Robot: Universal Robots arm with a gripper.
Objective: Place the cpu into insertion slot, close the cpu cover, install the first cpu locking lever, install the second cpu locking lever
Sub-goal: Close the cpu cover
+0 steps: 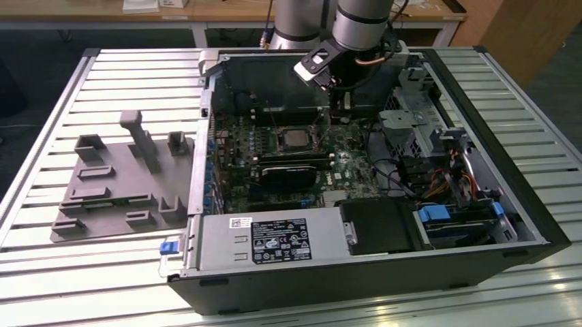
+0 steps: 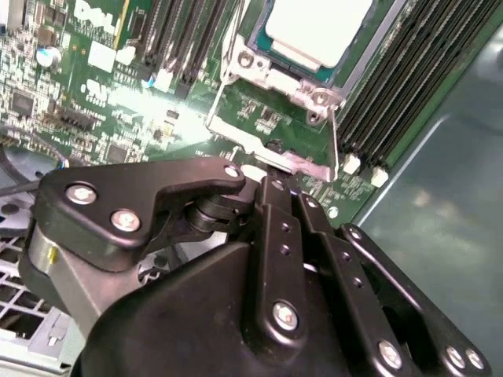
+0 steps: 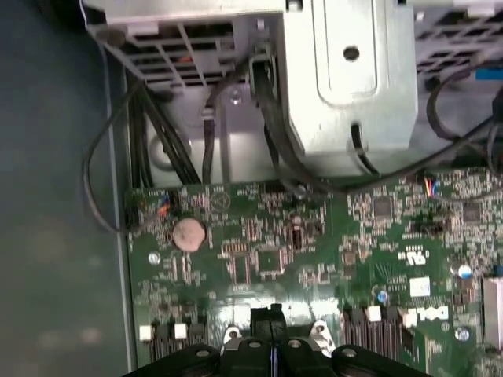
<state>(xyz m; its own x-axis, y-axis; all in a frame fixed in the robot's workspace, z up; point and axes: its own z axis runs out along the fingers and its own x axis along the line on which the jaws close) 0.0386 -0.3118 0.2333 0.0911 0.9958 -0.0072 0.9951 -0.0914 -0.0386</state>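
Inside the open computer case [image 1: 509, 225], seen from the exterior view, the cpu [image 1: 293, 138] lies flat near the middle of the motherboard [image 1: 355, 167]. The arm [image 1: 359, 27] comes down into the case from 12 o'clock, and its dark gripper [image 1: 339, 112] hangs at about 2 o'clock from the cpu, close to it. A silver power supply [image 1: 264, 238] sits at 6 o'clock from the cpu. A grey fixture tray [image 1: 109, 197] lies on the slatted table [image 1: 54, 102] at 9 o'clock from the case.

In the second wrist view the cpu [image 2: 318, 27] is seated in the insertion slot [image 2: 295, 67], its pale metal top bare. The cpu cover [image 2: 306, 163] is swung open away from the slot, with green board showing through its window. Long black memory slots [image 2: 393, 86] run beside the slot.

The gripper [image 2: 271, 182] has its fingers drawn together, tips touching the middle of the cover's free edge. I cannot tell whether the thin metal is nipped between them. In the first wrist view the gripper [image 3: 272, 314] sits between two silver corners of the cover [image 3: 318, 330]. Beyond them lies a coin cell [image 3: 189, 233].
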